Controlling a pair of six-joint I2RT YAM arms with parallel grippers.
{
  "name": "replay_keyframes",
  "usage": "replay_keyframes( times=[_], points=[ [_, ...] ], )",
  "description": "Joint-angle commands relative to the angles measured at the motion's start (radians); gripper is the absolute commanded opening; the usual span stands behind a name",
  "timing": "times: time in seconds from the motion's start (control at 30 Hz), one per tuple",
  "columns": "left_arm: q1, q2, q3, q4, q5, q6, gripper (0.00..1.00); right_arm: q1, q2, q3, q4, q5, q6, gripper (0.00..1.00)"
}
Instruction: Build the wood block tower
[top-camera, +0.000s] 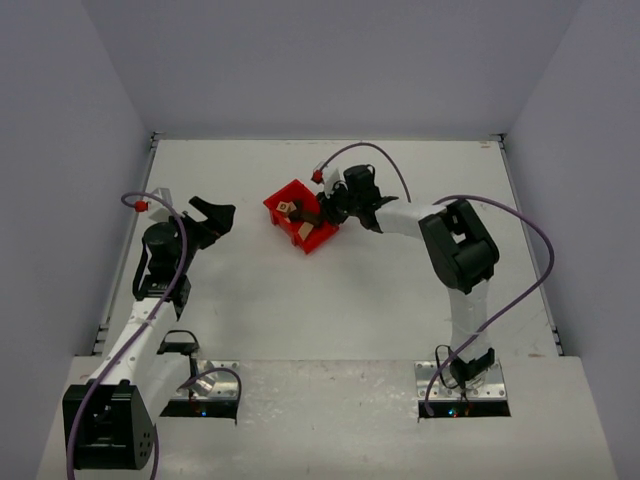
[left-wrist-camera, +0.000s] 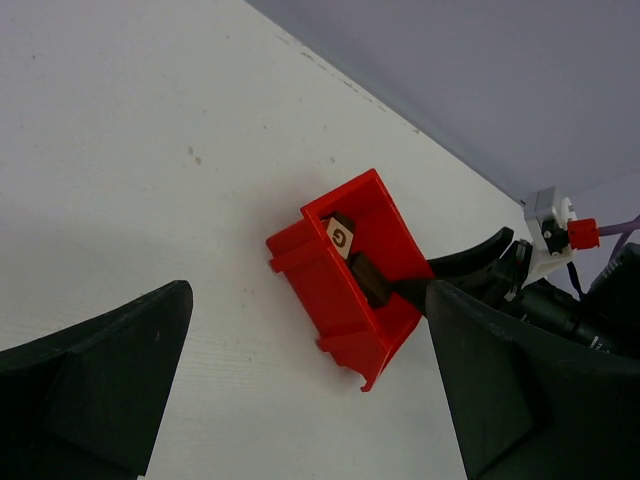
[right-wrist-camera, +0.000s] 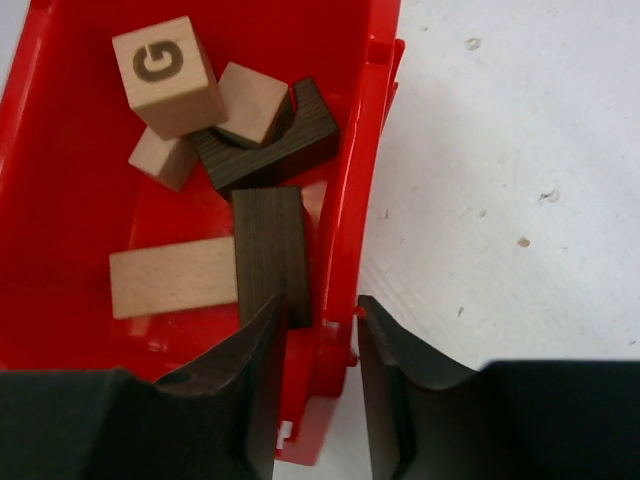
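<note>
Wood blocks: six small wooden blocks (right-wrist-camera: 250, 100) lie loose in the red plastic bin (right-wrist-camera: 60, 200), some pale and some dark brown.
Block kinds: a pale wooden cube with a letter G (right-wrist-camera: 168, 75), a dark brown wooden arch (right-wrist-camera: 300, 140), a dark brown wooden bar (right-wrist-camera: 270, 250) and a pale wooden plank (right-wrist-camera: 170, 277) show best.
Bin spot: it sits near the middle of the white bench (top-camera: 380, 300).
Tower: none stands yet; no block is on top of another in a neat stack.
Right fingers (right-wrist-camera: 260, 380): close together at the bin's side. One is inside by the end of the bar, one is outside, and the red wall is between them. I cannot tell if they pinch it.
Left fingers (left-wrist-camera: 100, 370): wide apart, holding nothing, well apart from the bin.
Done: nothing, I think.
Left to do: all of it. The blocks must come out and be stacked.
</note>
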Motion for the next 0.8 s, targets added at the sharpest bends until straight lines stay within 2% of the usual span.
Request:
replay_keyframes(
  times=[0.0, 0.03, 0.13, 0.2, 0.3, 0.4, 0.47, 0.67, 0.77],
  points=[
    [0.006, -0.005, 0.046, 0.032, 0.011, -0.004, 1.00, 0.039, 0.007, -0.016, 0.055, 0.087, -0.049, 0.29],
    [0.006, -0.007, 0.046, 0.030, 0.010, -0.005, 1.00, 0.044, 0.008, -0.019, 0.058, 0.100, -0.051, 0.28],
    [0.006, -0.011, 0.049, 0.021, 0.009, -0.004, 1.00, 0.057, 0.019, -0.016, 0.051, 0.149, -0.044, 0.08],
    [0.006, -0.013, 0.051, 0.014, 0.006, -0.002, 1.00, 0.057, 0.007, -0.018, 0.048, 0.164, -0.034, 0.00],
    [0.006, -0.018, 0.051, 0.012, 0.006, -0.004, 1.00, 0.073, -0.052, -0.093, 0.122, 0.210, -0.048, 0.00],
    [0.005, -0.020, 0.051, 0.010, 0.004, -0.004, 1.00, 0.096, -0.154, -0.166, 0.185, 0.286, -0.134, 0.00],
    [0.006, -0.020, 0.053, 0.009, 0.006, -0.005, 1.00, 0.115, -0.216, -0.223, 0.216, 0.378, -0.200, 0.00],
    [0.006, -0.008, 0.054, 0.010, 0.010, -0.005, 1.00, 0.149, -0.340, -0.311, 0.163, 0.670, -0.382, 0.00],
    [0.006, 0.000, 0.059, 0.006, 0.015, -0.007, 1.00, 0.164, -0.367, -0.379, 0.257, 0.861, -0.520, 0.00]
  ],
)
